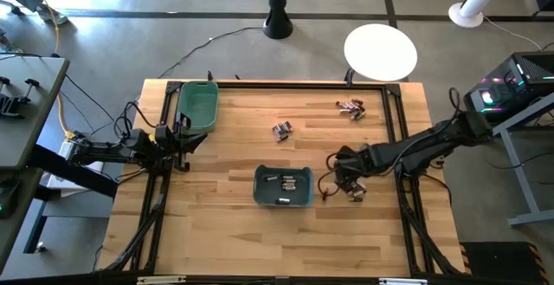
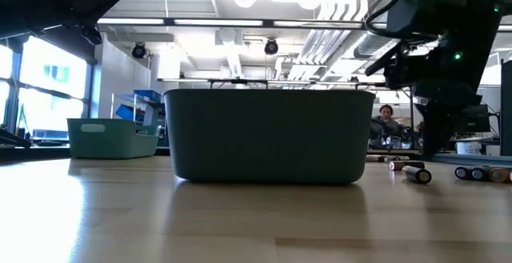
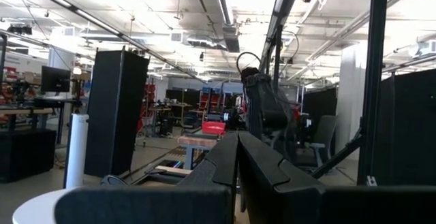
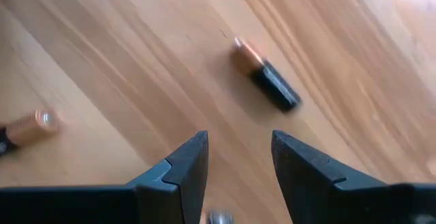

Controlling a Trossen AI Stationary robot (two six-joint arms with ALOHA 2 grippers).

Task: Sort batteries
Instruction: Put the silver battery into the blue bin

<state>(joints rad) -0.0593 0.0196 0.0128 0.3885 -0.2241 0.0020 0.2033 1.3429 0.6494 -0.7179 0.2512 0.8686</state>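
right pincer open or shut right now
Open. In the right wrist view the right pincer shows a clear gap of bare wood between its two fingers, nothing held; a battery lies loose ahead on the table.

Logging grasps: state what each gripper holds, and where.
Nothing is held. Right gripper is open above a battery; left gripper is shut, empty.

Bare wood is lying directly under the right gripper (image 4: 238, 176), whose fingers are standing parted with nothing between them. A copper-and-black battery (image 4: 266, 82) is lying just ahead of its tips, another battery (image 4: 27, 130) off to one side. The teal bin (image 1: 283, 187) is sitting some way to the left of this gripper, with open table between; loose batteries (image 1: 351, 107) are lying well beyond.
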